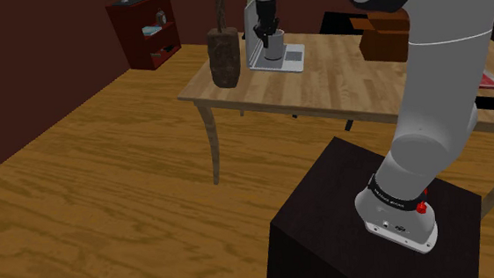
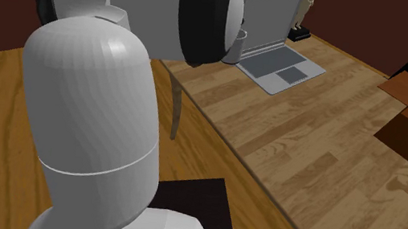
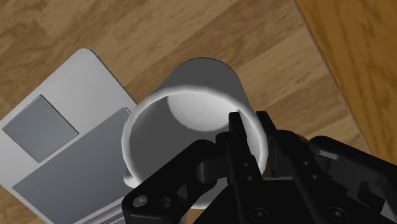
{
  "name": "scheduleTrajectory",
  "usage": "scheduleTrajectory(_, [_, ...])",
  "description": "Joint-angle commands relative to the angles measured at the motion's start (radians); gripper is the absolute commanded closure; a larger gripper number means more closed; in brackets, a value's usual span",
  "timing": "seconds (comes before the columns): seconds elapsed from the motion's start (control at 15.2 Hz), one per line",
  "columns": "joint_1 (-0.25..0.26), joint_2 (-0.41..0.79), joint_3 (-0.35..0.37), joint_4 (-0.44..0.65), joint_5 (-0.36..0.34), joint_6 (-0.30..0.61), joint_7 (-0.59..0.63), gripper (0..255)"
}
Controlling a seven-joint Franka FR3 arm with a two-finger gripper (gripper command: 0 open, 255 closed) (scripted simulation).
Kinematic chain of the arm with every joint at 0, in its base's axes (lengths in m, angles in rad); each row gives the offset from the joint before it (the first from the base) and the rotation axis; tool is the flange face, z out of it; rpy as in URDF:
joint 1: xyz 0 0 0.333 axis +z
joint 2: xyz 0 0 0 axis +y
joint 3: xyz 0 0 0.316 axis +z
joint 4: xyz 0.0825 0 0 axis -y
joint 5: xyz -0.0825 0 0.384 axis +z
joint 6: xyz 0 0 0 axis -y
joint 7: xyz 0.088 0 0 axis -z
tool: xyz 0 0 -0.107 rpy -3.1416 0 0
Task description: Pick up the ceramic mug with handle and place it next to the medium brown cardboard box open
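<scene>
Grey-white mug (image 3: 197, 89), upright with its mouth open toward the wrist camera, beside an open grey laptop (image 3: 44, 127); whether it rests there or hangs clear cannot be told. Black gripper (image 3: 250, 126): narrow, one finger inside the rim and one outside, pinching the mug's wall. That grip is plain in the wrist view; the shoulder view gives only the claw dropping onto the mug before the laptop's screen. Wooden table (image 1: 339, 84) carries both. Brown cardboard box (image 1: 384, 35), open, sits well apart toward the shoulder view's right, partly behind the white arm (image 2: 88, 119), which blocks much of the second exterior view. Rough dark brown block (image 1: 224, 57) at the table's corner. Red shelf unit (image 1: 146, 30) against the wall. Black stand (image 1: 365, 232) on the wood floor.
</scene>
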Motion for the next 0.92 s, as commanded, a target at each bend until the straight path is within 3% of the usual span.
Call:
scheduleTrajectory(0.0, [0.000, -0.002, 0.000, 0.024, -0.001, -0.026, 0.000, 255])
scheduleTrajectory(0.86, [-0.014, 0.027, -0.003, 0.243, 0.007, -0.215, -0.010, 255])
